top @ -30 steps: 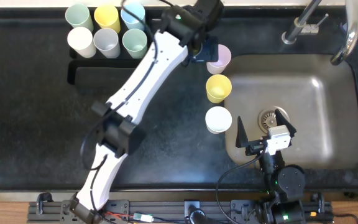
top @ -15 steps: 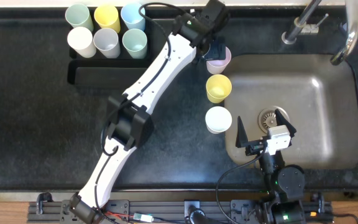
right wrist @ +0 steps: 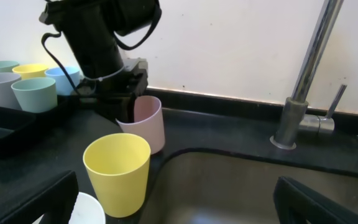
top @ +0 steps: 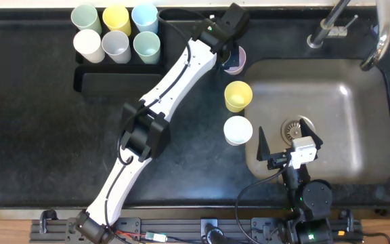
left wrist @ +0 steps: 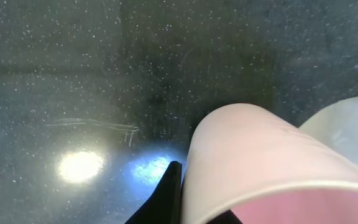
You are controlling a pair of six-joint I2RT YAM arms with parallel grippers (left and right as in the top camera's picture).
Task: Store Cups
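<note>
**Top view.** The left pincer (top: 230, 53) sits on the pink cup (top: 240, 63), which stands on the surface (top: 32, 135) by the sink (top: 344, 102) corner. You cannot tell whether it has closed on the cup. Confirm the grip, then lift straight up, since the yellow cup (top: 237, 95) stands near. The tray (top: 87, 80) seems to have free room at its near side.

**Left wrist view.** The cup wall lies close in, with bare surface beyond it.

**Right wrist view.** The right pincer (right wrist: 179, 205) is wide open and empty, well apart from your path.
</note>
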